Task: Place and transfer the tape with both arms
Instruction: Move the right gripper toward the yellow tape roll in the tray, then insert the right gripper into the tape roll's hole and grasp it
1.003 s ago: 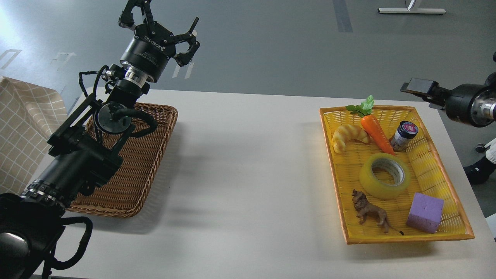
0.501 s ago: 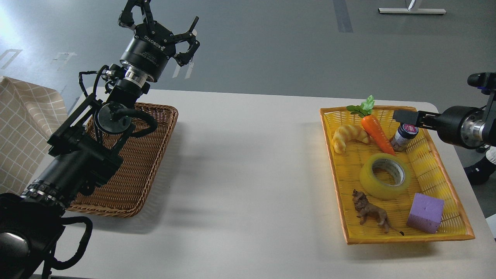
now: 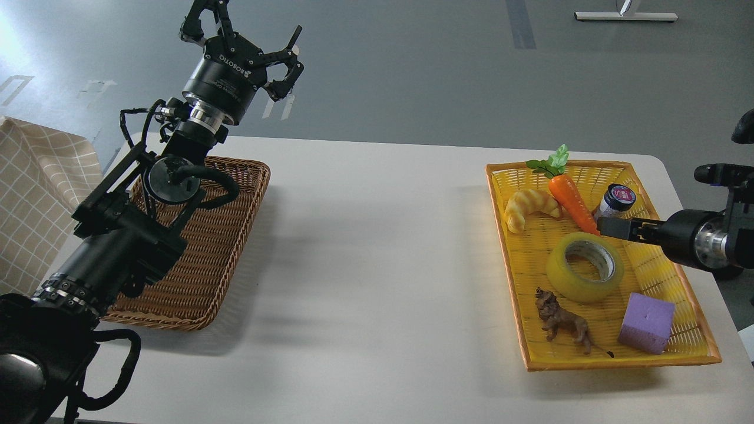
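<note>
The tape, a yellow translucent roll with a grey-white core, lies flat in the middle of the yellow tray at the right. My right gripper reaches in from the right edge over the tray, just above and to the right of the roll and next to the small jar. It is seen edge-on as one dark bar, so its fingers cannot be told apart. My left gripper is raised high beyond the brown wicker basket, with its fingers spread open and empty.
The tray also holds a croissant, a carrot, a small dark-lidded jar, a toy lion and a purple foam cube. A checked cloth hangs at the left. The white table lies between basket and tray.
My right gripper has come down and forward from beyond the tray's back right corner to just beside the tape. The left arm has not moved.
</note>
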